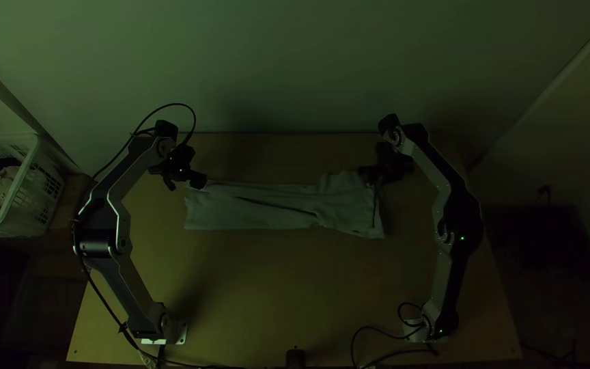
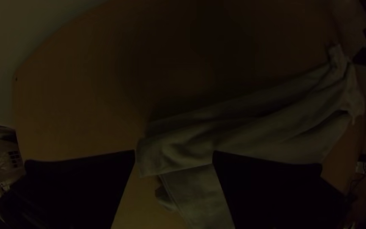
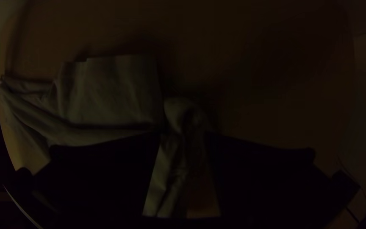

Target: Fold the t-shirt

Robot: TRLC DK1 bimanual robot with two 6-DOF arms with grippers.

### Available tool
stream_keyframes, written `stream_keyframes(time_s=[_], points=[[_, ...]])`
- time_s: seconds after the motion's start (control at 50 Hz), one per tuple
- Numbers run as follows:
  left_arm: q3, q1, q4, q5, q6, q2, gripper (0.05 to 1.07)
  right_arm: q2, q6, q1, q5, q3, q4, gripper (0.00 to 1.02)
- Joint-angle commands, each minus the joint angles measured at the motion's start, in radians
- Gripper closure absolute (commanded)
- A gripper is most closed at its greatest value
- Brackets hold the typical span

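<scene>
The t-shirt point(image 1: 261, 217) lies in a long, wrinkly strip on the wooden table point(image 1: 274, 287). The left gripper point(image 1: 197, 180) is at one end, its fingers apart. The right gripper point(image 1: 368, 175) is by the other end, its fingers apart too, with some bunched cloth showing between them.

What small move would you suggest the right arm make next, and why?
I would probably close the right claw gently, if it is low enough: its fingers stand apart, with a narrow, rumpled strip of the t-shirt showing between them.
</scene>
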State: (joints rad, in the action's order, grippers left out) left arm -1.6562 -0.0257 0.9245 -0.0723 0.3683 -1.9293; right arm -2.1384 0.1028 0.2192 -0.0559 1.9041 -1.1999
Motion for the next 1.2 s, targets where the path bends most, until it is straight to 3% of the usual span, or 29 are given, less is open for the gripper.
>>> stream_keyframes(time_s=[0.0, 0.08, 0.16, 0.52, 0.72, 0.9, 1.18], points=[[0.009, -0.042, 0.007, -0.066, -0.035, 0.03, 0.1, 0.097, -0.017, -0.007, 0.01, -0.036, 0.023, 0.34], [0.016, -0.072, 0.008, -0.13, -0.065, 0.038, 0.1, 0.146, -0.015, -0.015, 0.01, -0.063, 0.037, 0.24], [0.036, -0.105, 0.01, -0.184, -0.077, 0.046, 0.1, 0.189, -0.012, -0.024, 0.039, -0.076, 0.057, 0.03], [0.203, -0.232, -0.018, -0.443, -0.092, 0.05, 0.1, 0.342, 0.107, -0.103, 0.054, -0.002, 0.062, 0.03], [0.253, -0.255, -0.039, -0.527, -0.092, 0.021, 0.1, 0.422, 0.126, -0.112, 0.054, 0.021, 0.062, 0.03], [0.266, -0.246, -0.039, -0.606, -0.098, -0.023, 0.1, 0.472, 0.136, -0.101, 0.054, 0.01, 0.062, 0.03], [0.328, -0.143, -0.131, -0.623, -0.161, -0.066, 0.1, 0.541, 0.166, -0.08, 0.054, -0.017, 0.06, 0.03]])
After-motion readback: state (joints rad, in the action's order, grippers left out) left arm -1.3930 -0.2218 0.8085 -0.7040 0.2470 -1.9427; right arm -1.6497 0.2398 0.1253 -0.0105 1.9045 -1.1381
